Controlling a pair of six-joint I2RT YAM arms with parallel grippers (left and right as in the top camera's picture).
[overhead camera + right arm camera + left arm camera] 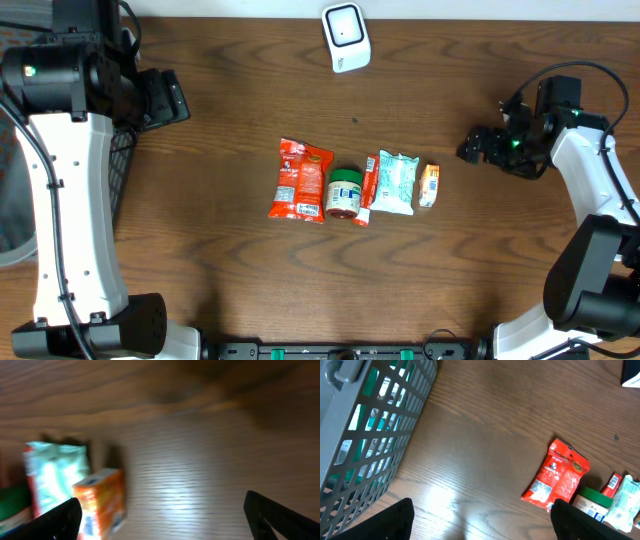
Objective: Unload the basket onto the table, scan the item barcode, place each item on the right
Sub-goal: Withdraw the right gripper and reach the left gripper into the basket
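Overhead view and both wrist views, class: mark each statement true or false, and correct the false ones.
1. The orange box is the item in the row nearest the right gripper. True.
2. The right gripper is shut on the orange box. False: its jaws stand open and empty, and the box lies on the table.
3. The green-lidded jar sits next to the red packet. True.
4. The white scanner lies in the row between two items. False: it stands apart, near the far table edge.
5. A grey basket stands by the left gripper. True.
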